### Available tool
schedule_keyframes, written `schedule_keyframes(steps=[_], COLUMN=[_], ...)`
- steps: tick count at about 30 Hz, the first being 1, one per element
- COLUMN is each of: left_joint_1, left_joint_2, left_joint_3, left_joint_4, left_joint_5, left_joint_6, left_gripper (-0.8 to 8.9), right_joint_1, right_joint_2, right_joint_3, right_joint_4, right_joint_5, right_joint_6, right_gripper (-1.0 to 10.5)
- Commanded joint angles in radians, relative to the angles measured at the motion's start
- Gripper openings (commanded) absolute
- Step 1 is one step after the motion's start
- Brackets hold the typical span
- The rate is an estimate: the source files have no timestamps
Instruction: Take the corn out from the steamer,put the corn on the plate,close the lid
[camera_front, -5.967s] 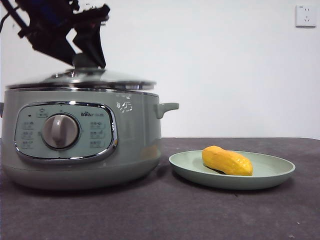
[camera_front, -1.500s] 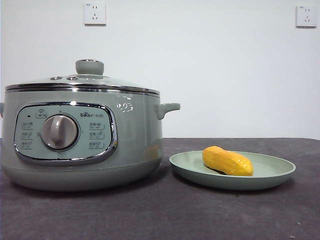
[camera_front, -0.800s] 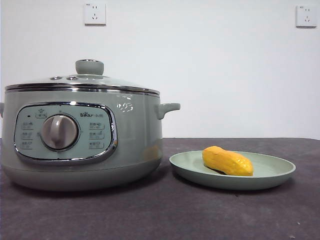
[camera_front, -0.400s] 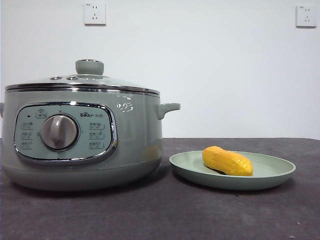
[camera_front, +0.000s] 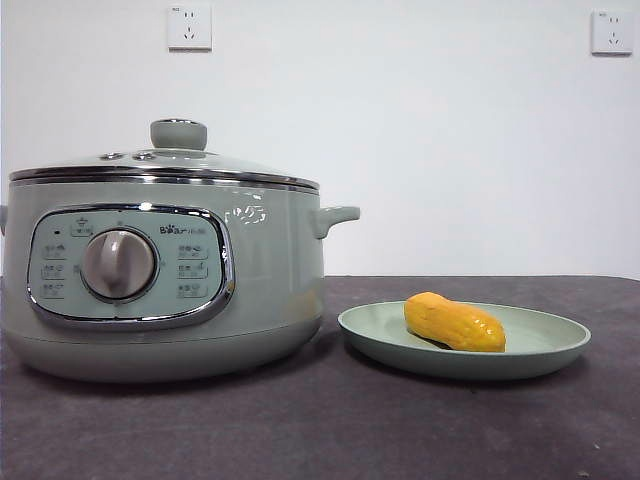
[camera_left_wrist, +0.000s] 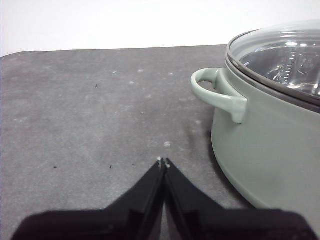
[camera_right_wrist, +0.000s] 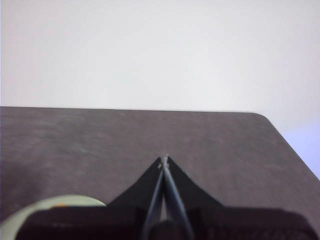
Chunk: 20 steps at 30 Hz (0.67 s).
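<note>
Both tools, our left tool (camera_left_wrist: 163, 162) beside the steamer's side handle and our right tool (camera_right_wrist: 164, 160) over bare dark worktop (camera_front: 330, 430), have their jaws pressed together, gripping nothing. We judge little can go wrong unless an arm swings low and clips something. Our domed glass lid (camera_front: 165, 165) sits on the round sage-green steamer (camera_front: 160, 280). At its three o'clock, the glossy yellow-orange corn (camera_front: 454, 322) lies in the shallow pale green plate (camera_front: 555, 350).
</note>
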Motion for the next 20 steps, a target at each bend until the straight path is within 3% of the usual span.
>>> schedule_keyframes(steps=[1,7,20], left_joint_1=[0.003,0.003,0.003], left_joint_2=[-0.002,-0.002,-0.002], left_joint_3=[-0.014,-0.014,-0.014], left_joint_4=[0.0,0.0,0.0], left_joint_5=[0.0,0.0,0.0], left_joint_6=[-0.007,-0.007,-0.007], left_gripper=[-0.03,-0.03,-0.03], right_joint_1=[-0.019,-0.02,-0.02], right_joint_2=[-0.051,-0.129,-0.201], right_joint_3=[-0.117,-0.303,-0.417], right_joint_4=[0.059,0.189,0.181], right_joint_5=[-0.001,-0.001,-0.001], right_joint_6=[0.0,0.013,0.064], right_gripper=[0.0,0.0,0.0])
